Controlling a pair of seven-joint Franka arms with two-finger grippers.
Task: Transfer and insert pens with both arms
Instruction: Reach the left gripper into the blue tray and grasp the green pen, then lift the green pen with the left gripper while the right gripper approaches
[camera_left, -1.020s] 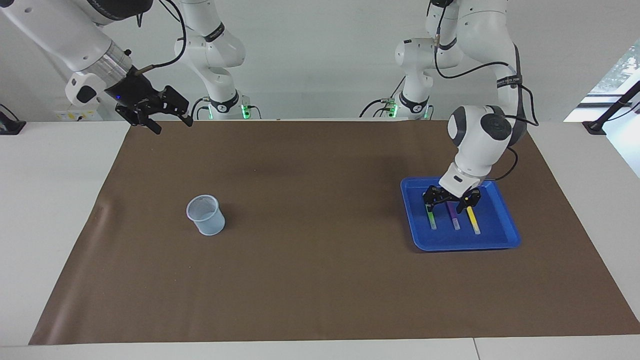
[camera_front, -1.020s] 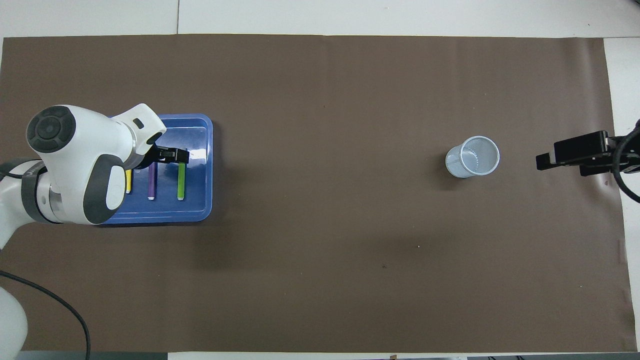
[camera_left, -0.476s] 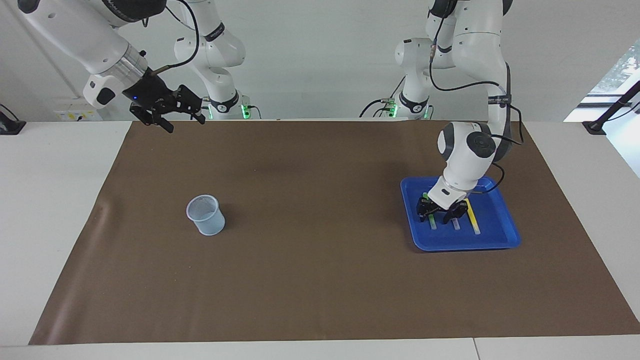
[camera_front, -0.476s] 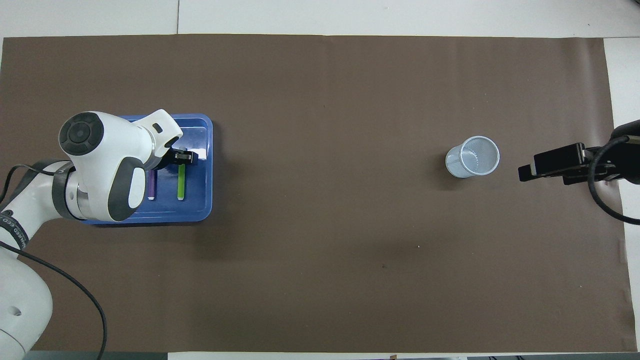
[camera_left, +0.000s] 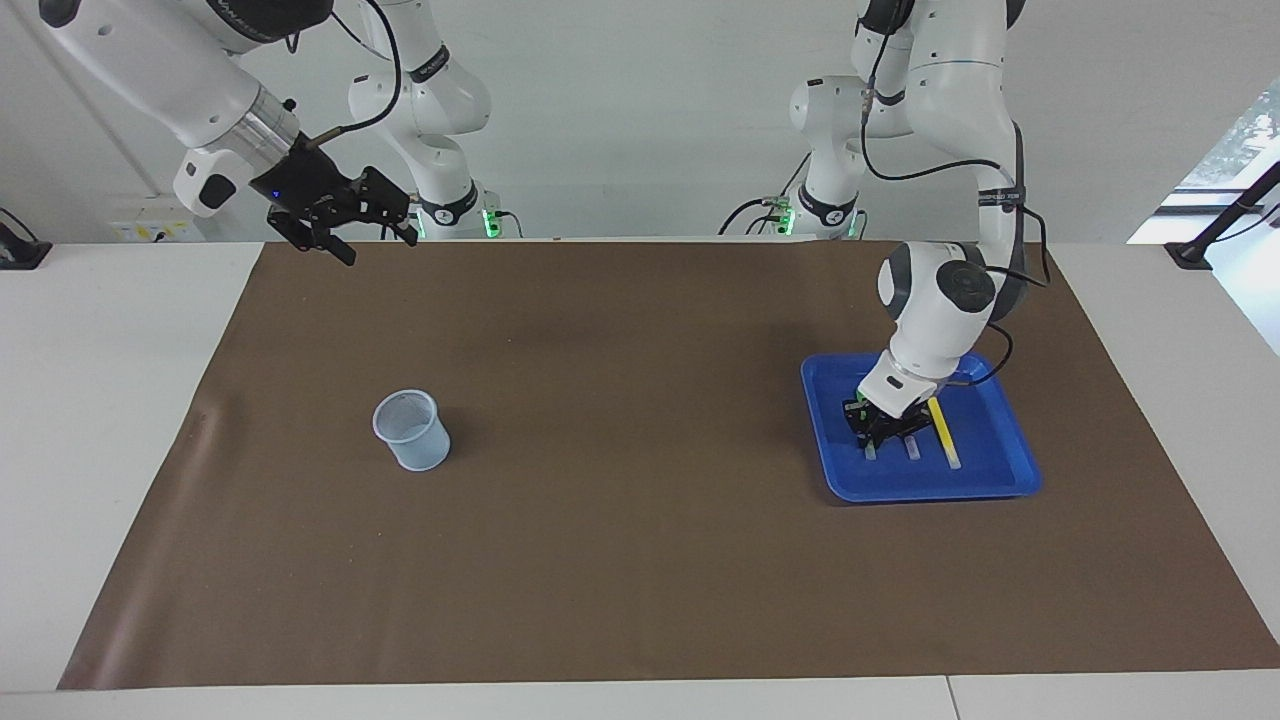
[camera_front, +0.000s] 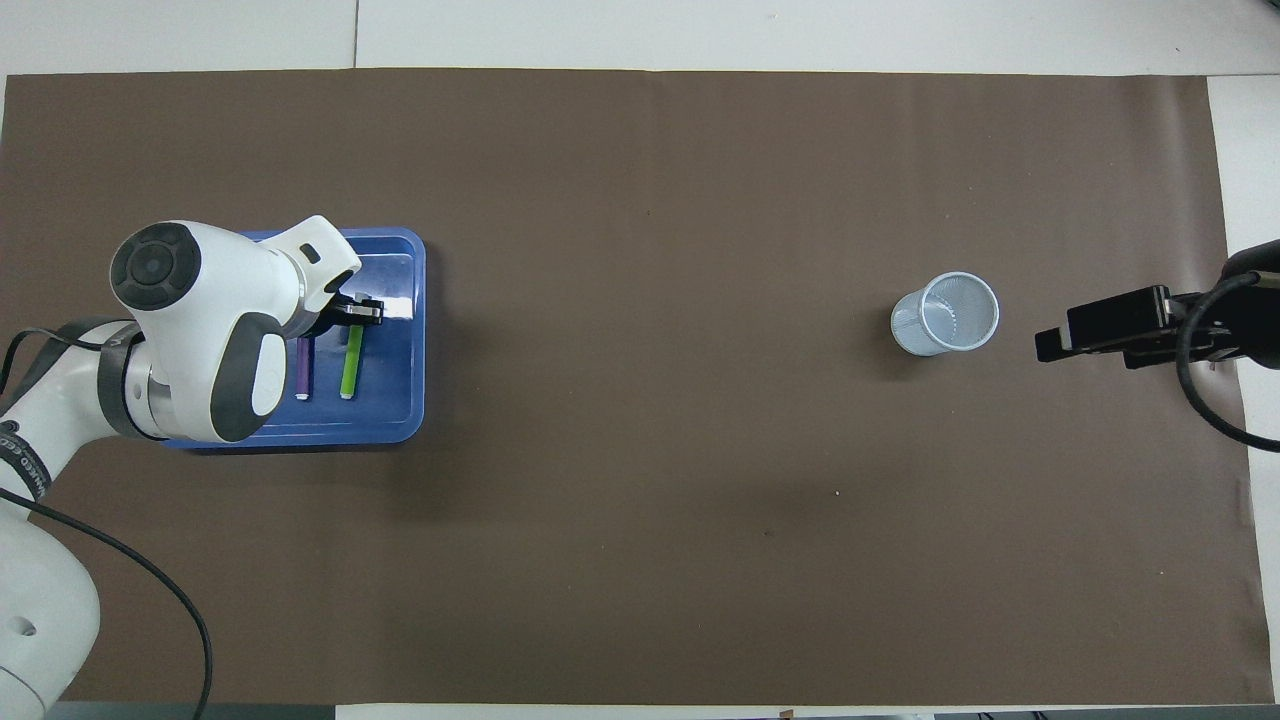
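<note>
A: What has changed at the blue tray (camera_left: 1010, 480), at the right of the facing view?

B: The left gripper (camera_left: 884, 428) has come down and closed on the green pen (camera_front: 350, 370), which now lies slightly askew; the purple pen (camera_front: 305, 368) and yellow pen (camera_left: 945, 435) lie beside it.

A: So lifting comes next?

B: Likely. The right gripper (camera_left: 345, 225), fingers apart, has drifted inward at the upper left; the mesh cup (camera_left: 410, 430) stands empty.

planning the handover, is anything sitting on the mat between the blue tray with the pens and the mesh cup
Nothing visible does. The brown mat is bare between the blue tray and the mesh cup. The left gripper is down on the green pen.
</note>
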